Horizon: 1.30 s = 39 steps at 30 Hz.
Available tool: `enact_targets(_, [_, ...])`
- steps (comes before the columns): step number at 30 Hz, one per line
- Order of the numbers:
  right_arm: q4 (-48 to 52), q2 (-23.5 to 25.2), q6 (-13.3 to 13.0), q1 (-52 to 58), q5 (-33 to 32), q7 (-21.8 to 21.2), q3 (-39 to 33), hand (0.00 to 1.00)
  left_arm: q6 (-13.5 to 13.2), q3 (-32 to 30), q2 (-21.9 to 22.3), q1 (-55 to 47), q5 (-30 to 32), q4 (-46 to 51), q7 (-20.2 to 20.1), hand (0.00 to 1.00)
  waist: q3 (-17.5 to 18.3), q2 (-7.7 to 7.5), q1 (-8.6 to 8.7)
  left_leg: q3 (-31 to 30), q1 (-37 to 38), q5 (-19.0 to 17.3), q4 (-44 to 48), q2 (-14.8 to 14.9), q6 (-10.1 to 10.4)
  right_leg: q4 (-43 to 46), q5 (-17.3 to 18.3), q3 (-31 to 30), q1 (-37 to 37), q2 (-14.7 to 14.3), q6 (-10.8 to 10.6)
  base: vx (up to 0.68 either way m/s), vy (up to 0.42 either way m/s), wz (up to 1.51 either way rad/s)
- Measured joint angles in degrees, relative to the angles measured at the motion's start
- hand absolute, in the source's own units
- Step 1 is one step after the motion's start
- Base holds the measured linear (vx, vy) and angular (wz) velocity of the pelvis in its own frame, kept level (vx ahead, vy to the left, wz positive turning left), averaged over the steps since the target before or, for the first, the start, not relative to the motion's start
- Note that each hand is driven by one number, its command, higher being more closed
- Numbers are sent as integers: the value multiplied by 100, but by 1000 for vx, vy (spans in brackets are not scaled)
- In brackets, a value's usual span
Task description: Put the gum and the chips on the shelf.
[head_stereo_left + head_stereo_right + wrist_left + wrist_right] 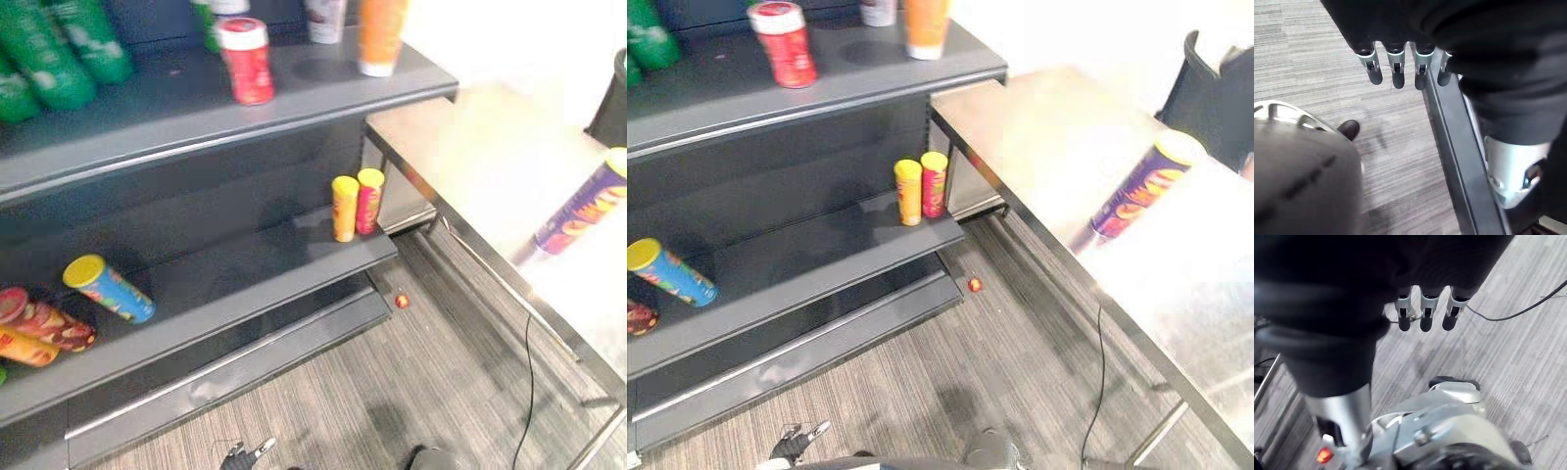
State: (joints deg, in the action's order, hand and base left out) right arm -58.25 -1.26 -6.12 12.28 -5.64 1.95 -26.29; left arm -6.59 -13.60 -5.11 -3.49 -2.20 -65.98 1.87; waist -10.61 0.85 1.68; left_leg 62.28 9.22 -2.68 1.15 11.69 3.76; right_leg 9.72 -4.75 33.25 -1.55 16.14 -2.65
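A purple chips can (588, 204) stands on the steel table (1048, 137) to the right of the shelf. A red canister with a white lid (245, 61) stands on the upper shelf board (176, 108). Two slim tubes, one yellow (344, 208) and one red with a yellow cap (369, 200), stand at the right end of the lower board (245, 274). My left hand (1396, 73) hangs over the striped floor beside the shelf's base, fingers straight and holding nothing. My right hand (1425, 316) hangs low over the floor too, fingers straight and empty.
Green bottles (59, 49) and an orange bottle (380, 34) stand on the upper board. A blue can with a yellow lid (108, 287) and other cans (49, 328) stand at the lower board's left. A small red object (402, 300) lies on the floor. A black chair (1205, 93) stands behind the table.
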Motion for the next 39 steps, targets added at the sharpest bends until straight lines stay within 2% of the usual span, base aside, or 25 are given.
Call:
enact_targets(1, [-10,-21,-2,-166,-4,4,7,0,-37,-1,46,30,-7,3,-10,0,6,40,-1,166,3,70,-17,3,65,-284,81,-10,10,-108,-117,-36,-221,-64])
enact_targets(3, [-13,-4,-12,-293,-27,4,33,0,-36,36,63,81,-176,-4,-20,0,-12,9,5,223,12,123,7,-9,125,-559,271,-21,104,-171,-319,-48,-191,-30])
enact_targets(4, [-23,-30,-14,-302,-64,3,29,0,-39,40,93,88,-197,0,-23,0,-25,-11,5,231,12,146,13,3,141,-601,307,-22,117,-198,-323,-63,-170,-10])
enact_targets(6, [-26,-106,-20,-318,-121,3,20,0,-40,40,167,91,-209,3,-43,0,-17,47,36,247,30,171,172,172,163,-561,391,-30,131,-312,-238,-58,-126,-9])
enact_targets(13, [-263,-160,-35,-358,-122,4,-30,0,-38,-11,154,156,-215,10,-39,0,-103,-53,253,155,-117,0,772,620,266,176,971,-52,-212,-276,-156,-124,-55,-1])
enact_targets(17, [-339,-310,-39,-486,-170,20,-43,0,-30,-54,209,215,-215,-7,2,0,-208,45,299,308,-217,-7,926,693,243,592,1090,-248,-598,-198,-61,-55,-26,-17])
enact_targets(20, [-336,-318,-42,-569,-215,21,-63,0,-29,-209,312,225,-223,-5,21,0,-277,144,404,336,-217,-21,1104,770,221,940,1294,-318,-739,-148,-31,11,-53,-10])
enact_targets(22, [-336,-271,-45,-582,-225,20,-64,0,-28,-306,311,215,-264,-5,28,0,-298,149,430,319,-203,-29,1536,1014,210,1115,1464,-376,-750,-162,0,41,-101,-18])
enact_targets(23, [-329,-248,-56,-579,-267,19,-63,0,-28,-437,335,213,-456,1,25,0,-301,156,426,251,-195,-19,2062,1314,197,1197,1552,-467,-728,-234,43,41,-116,-38])
enact_targets(24, [-311,-238,-68,-575,-342,20,-62,0,-28,-514,381,209,-515,20,23,0,-305,166,422,131,-193,9,2355,1483,156,1243,1599,-561,-718,-297,82,61,-199,-86])
enact_targets(25, [-261,-232,-138,-555,-450,26,-19,0,-62,-717,478,128,-679,114,47,0,-338,191,378,-597,-248,223,2965,1774,-161,1274,1692,-883,-626,-490,185,67,-171,-96])
enact_targets(26, [-221,-224,-170,-530,-459,31,3,0,-86,-733,479,114,-743,143,51,0,-365,160,342,-1121,-432,384,3234,1823,-367,1224,1724,-1044,-564,-569,228,100,-168,-132])
enact_targets(27, [-146,-230,-206,-497,-517,43,101,0,-116,-690,472,105,-916,227,51,0,-383,172,283,-2225,-765,227,3577,1719,-209,1099,1757,-1294,-518,-626,262,96,-65,-95])
enact_targets(28, [-97,-252,-209,-499,-583,49,136,0,-123,-642,507,115,-983,258,47,0,-391,195,286,-2675,-944,-49,3656,1556,-78,1039,1761,-1439,-504,-653,247,111,-44,-102])
enact_targets(29, [-94,-294,-213,-495,-627,63,202,0,-176,-524,518,114,-1093,329,32,0,-401,211,283,-3437,-1247,-427,3636,1162,25,924,1736,-1671,-464,-719,260,116,-30,-90])
enact_targets(30, [-116,-300,-211,-488,-628,58,235,0,-218,-409,517,86,-1121,335,19,0,-400,211,228,-3960,-1426,-616,3365,792,108,798,1700,-1914,-387,-824,258,124,-30,-99])
enact_targets(32, [-107,-284,-214,-495,-619,47,343,0,-254,-405,522,16,-1202,387,12,0,-400,211,118,-4410,-1518,-657,2613,496,189,700,1687,-2225,-322,-1004,233,149,17,-119])
enact_targets(34, [-67,-265,-224,-515,-616,27,437,0,-284,-389,540,-14,-1246,452,5,0,-397,204,59,-4671,-1515,-609,1838,368,233,693,1681,-2534,-286,-1134,209,179,101,-119])
enact_targets(35, [-60,-274,-247,-520,-613,19,437,0,-288,-385,540,-12,-1234,454,5,0,-389,191,21,-4825,-1507,-510,1406,230,290,694,1652,-2759,-267,-1146,125,230,186,-101])
enact_targets(37, [-61,-309,-266,-472,-612,12,433,0,-287,-379,578,-15,-1231,435,6,0,-340,251,-14,-4998,-1442,-6,810,18,301,713,1681,-3004,-216,-1153,-51,270,269,-82])
enact_targets(38, [-104,-257,-253,-461,-611,10,428,0,-283,-419,568,-22,-1190,425,10,0,-229,172,-25,-4986,-1312,189,650,-176,335,727,1703,-3163,-191,-999,-230,248,277,-43])
enact_targets(39, [-101,-197,-263,-425,-605,-6,422,0,-285,-416,536,-44,-1116,397,12,0,-143,100,-10,-4961,-1282,175,556,-255,320,623,1670,-3149,-181,-918,-287,305,328,-30])
